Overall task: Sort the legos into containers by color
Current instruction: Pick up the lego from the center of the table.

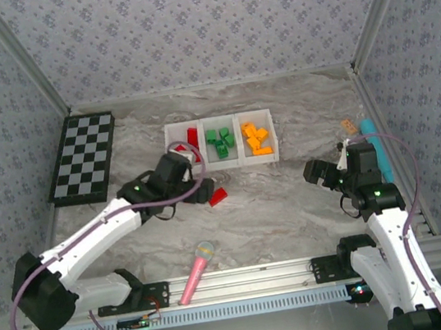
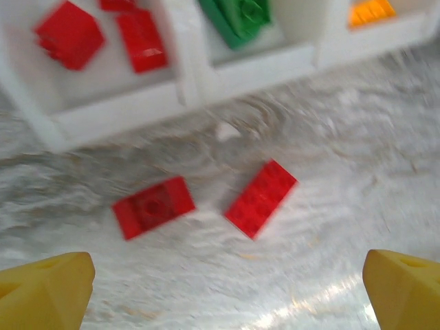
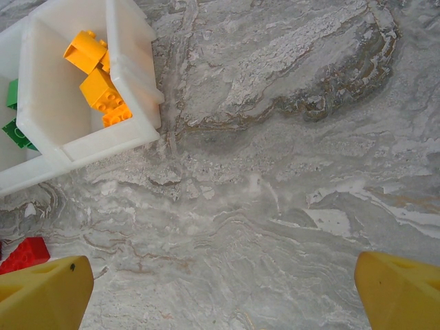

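Three joined white containers (image 1: 241, 162) stand mid-table: red legos (image 1: 192, 136) in the left bin, green ones (image 1: 219, 142) in the middle, orange ones (image 1: 255, 138) in the right. My left gripper (image 1: 189, 161) hovers open at the left bin's front edge, holding nothing. In the left wrist view, open gripper (image 2: 225, 292), two red legos (image 2: 153, 206) (image 2: 260, 198) lie on the table before the bins (image 2: 110, 113). A red lego (image 1: 218, 196) lies beside the left arm. My right gripper (image 1: 316, 171) (image 3: 223, 292) is open over bare table, right of the orange bin (image 3: 130, 41).
A checkerboard (image 1: 84, 157) lies at the far left. A pink microphone toy (image 1: 195, 272) rests near the front rail. A teal stick (image 1: 377, 146) and a small tan piece (image 1: 348, 125) lie by the right wall. Patterned walls close in three sides.
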You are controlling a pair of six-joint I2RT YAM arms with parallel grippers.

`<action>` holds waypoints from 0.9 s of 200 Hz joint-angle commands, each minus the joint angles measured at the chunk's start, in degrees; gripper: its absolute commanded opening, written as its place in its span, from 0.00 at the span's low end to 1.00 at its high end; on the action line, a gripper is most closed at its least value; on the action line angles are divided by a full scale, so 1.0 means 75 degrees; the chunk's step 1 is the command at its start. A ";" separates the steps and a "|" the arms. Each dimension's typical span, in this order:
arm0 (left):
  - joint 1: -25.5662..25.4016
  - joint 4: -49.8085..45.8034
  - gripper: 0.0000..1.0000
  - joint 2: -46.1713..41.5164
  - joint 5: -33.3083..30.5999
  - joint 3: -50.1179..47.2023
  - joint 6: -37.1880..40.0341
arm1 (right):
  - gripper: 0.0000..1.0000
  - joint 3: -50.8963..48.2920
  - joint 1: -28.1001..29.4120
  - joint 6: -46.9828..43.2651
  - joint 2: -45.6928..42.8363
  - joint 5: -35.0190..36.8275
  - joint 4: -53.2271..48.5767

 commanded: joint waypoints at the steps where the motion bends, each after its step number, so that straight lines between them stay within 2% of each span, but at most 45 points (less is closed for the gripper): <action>1: -0.0637 0.0008 1.00 0.0730 -0.0111 0.0259 0.0310 | 1.00 -0.0100 -0.0043 0.0058 -0.0057 -0.0031 0.0042; 40: -0.1320 -0.1539 1.00 0.3149 -0.1088 0.1950 0.0600 | 1.00 -0.0076 -0.0056 0.0044 -0.0068 0.0016 0.0031; 71: -0.1456 -0.2226 1.00 0.4401 -0.1253 0.3052 0.0837 | 1.00 -0.0096 -0.0060 0.0047 -0.0080 0.0002 0.0054; 126: -0.1242 -0.2107 0.93 0.4903 -0.0711 0.3248 0.0984 | 0.99 -0.0112 -0.0080 0.0053 -0.0068 -0.0043 0.0089; 156: -0.0859 -0.2125 0.92 0.5021 0.0109 0.3163 0.1576 | 1.00 -0.0111 -0.0079 0.0056 -0.0057 -0.0055 0.0098; 180: -0.0625 -0.2214 0.92 0.5067 0.0189 0.3261 0.1958 | 1.00 -0.0111 -0.0090 0.0052 -0.0045 -0.0049 0.0089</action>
